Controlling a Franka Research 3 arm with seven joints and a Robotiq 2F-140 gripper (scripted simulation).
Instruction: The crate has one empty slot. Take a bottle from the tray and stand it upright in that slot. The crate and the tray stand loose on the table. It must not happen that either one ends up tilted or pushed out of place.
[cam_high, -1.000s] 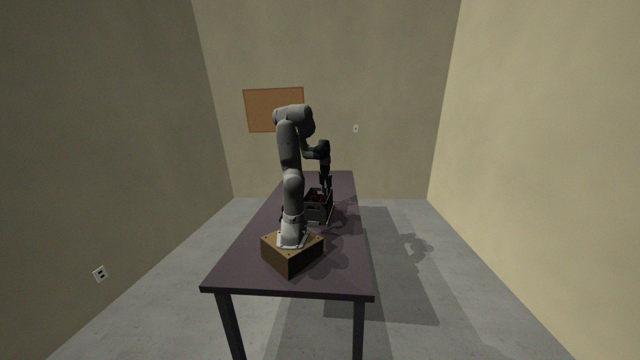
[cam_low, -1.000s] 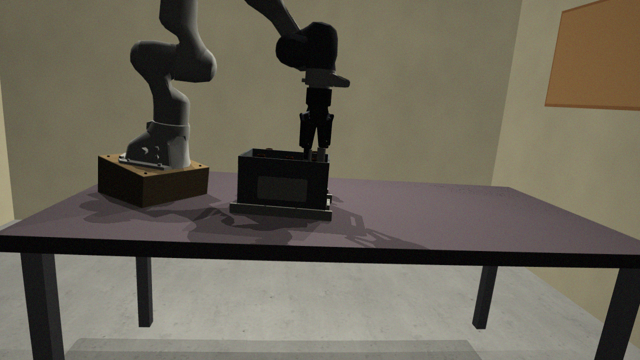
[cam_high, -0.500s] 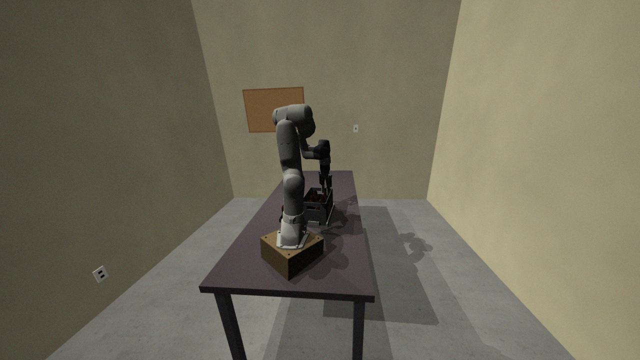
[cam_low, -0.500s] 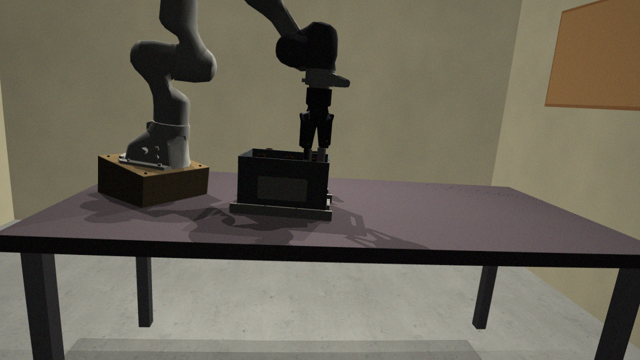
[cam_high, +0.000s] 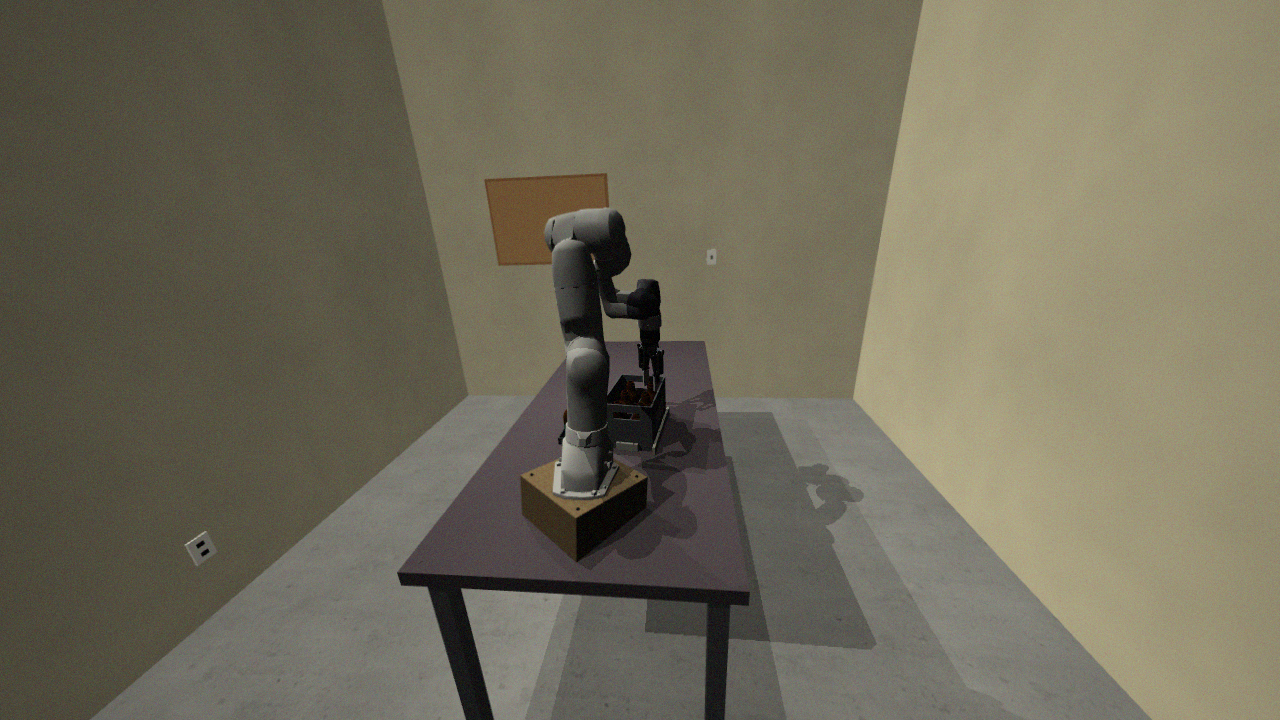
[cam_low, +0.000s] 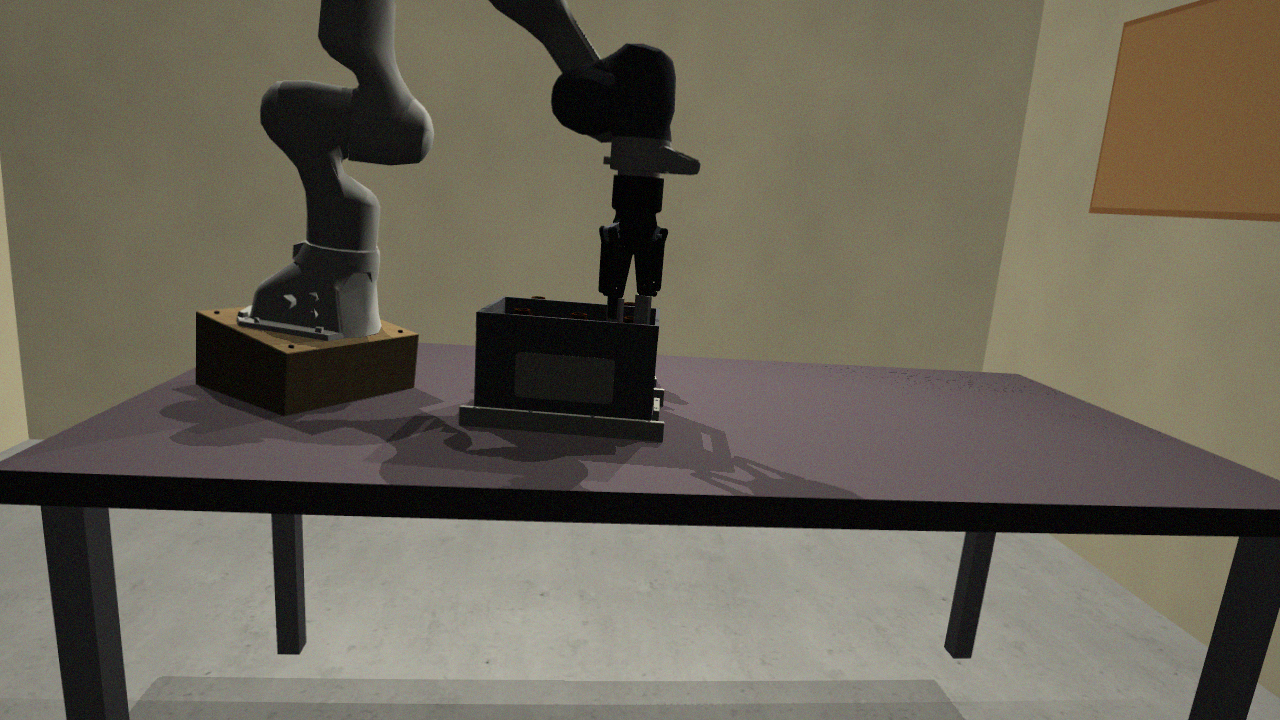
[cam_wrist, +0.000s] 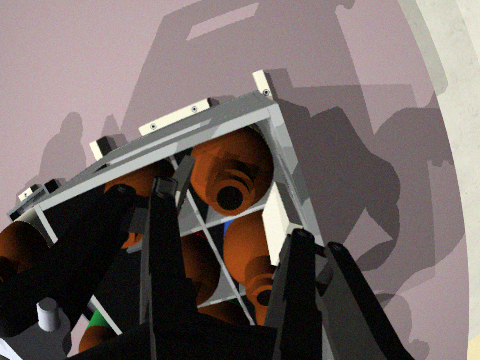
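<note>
1. Standing upright in the corner cell of the crate (cam_wrist: 280, 140), an orange-brown bottle (cam_wrist: 230, 174) shows its dark mouth to the wrist view; a second bottle (cam_wrist: 254, 260) fills the next cell beside it, and more orange shapes sit in the cells further along, partly hidden.
2. No label or lettering can be read on the bottles; a blue patch shows between the two near ones and a green patch at the crate's lower edge, both too small to make out.
3. The gripper (cam_low: 631, 308) hangs straight down over that end of the crate, its fingers partly apart and holding nothing, with the fingertips at rim level.
4. The crate rests on a flat grey tray (cam_low: 562, 421) on the purple table (cam_low: 895, 429); its dark side panel carries a blank grey rectangle.
5. The arm's wooden base block (cam_low: 304, 362) stands near the crate.
</note>
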